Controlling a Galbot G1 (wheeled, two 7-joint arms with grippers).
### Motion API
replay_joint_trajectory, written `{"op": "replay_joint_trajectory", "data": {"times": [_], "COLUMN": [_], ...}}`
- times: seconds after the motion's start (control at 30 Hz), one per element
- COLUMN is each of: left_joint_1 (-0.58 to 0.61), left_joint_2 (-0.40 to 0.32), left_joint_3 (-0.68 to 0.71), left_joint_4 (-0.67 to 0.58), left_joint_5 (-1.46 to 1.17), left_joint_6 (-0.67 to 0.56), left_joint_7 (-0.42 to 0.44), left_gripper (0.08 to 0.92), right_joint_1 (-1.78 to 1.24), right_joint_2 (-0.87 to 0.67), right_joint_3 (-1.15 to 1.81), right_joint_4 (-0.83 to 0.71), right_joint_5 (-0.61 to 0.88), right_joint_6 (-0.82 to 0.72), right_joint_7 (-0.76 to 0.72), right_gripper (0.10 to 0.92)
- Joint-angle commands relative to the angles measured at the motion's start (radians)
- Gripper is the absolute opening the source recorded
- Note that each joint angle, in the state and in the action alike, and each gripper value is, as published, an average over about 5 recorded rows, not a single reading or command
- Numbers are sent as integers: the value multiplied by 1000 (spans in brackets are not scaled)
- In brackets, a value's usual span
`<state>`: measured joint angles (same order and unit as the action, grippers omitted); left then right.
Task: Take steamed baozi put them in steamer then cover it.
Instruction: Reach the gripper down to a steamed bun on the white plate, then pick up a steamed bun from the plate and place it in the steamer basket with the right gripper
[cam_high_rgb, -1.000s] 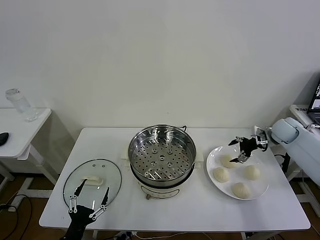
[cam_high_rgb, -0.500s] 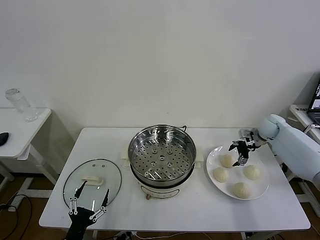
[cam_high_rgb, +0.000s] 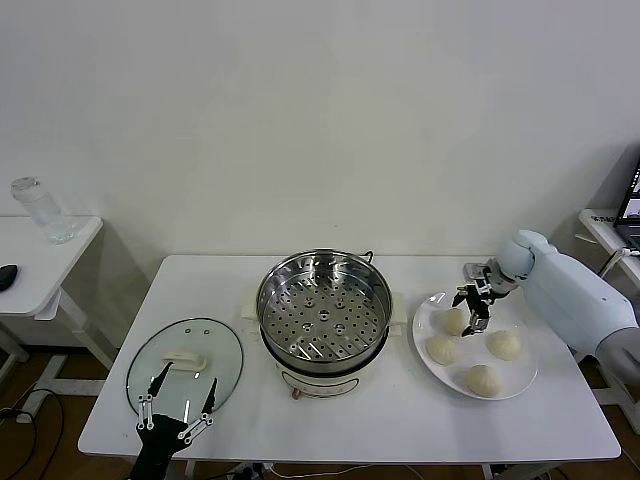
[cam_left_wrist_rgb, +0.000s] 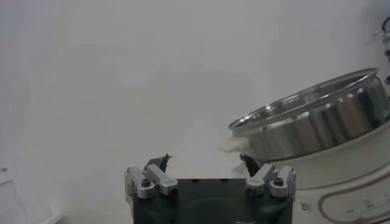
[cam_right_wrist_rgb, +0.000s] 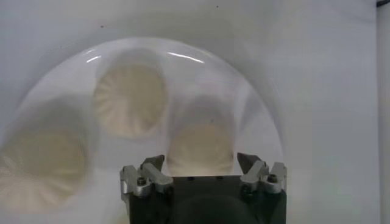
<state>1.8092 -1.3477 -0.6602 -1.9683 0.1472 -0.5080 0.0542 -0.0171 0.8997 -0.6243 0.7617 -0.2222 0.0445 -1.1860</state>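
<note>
Four cream-white baozi lie on a white plate (cam_high_rgb: 522, 378) at the right: one (cam_high_rgb: 453, 321) at the back left, one (cam_high_rgb: 441, 349), one (cam_high_rgb: 504, 344), one (cam_high_rgb: 483, 379). My right gripper (cam_high_rgb: 470, 315) is open and hovers just above the back-left baozi; in the right wrist view that bun (cam_right_wrist_rgb: 200, 148) lies between the open jaws of that gripper (cam_right_wrist_rgb: 201, 163). The empty steel steamer (cam_high_rgb: 324, 308) stands mid-table. The glass cover (cam_high_rgb: 185, 362) lies flat at the front left. My left gripper (cam_high_rgb: 180, 405) is open, well above the cover's near edge.
A side table (cam_high_rgb: 40, 262) at the far left holds a glass jar (cam_high_rgb: 42, 210) and a dark object (cam_high_rgb: 6, 275). The white table's front edge (cam_high_rgb: 350, 458) runs below the steamer. A wall stands behind.
My right gripper has moved down toward the back-left baozi. The left gripper has hardly moved.
</note>
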Motion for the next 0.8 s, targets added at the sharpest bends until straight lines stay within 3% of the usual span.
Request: {"op": "replay_joint_trajectory", "data": {"times": [0.03,0.37,0.6,0.8], "left_joint_1": [0,-8,-9,-8], "left_joint_2": [0,5,5,8], "left_joint_3": [-5,-5,3,4], "left_joint_4": [-1,-7,-13,-17], "left_joint_5": [0,0,0,1], "left_joint_6": [-1,5,7,7], "left_joint_7": [-3,-5,-7,-8], "left_gripper": [823,823,823,823], "right_joint_1": [5,163,461,598], "right_joint_2": [10,-72,-13,102], "right_joint_3": [-8,-89,-286,-346], "right_joint_4": [-11,185,294,402], "right_joint_5": [-19,55,161,161], "right_joint_6": [5,75,314,508], "right_joint_7": [7,-9,-17,-30], "right_gripper": [715,648,647,652]}}
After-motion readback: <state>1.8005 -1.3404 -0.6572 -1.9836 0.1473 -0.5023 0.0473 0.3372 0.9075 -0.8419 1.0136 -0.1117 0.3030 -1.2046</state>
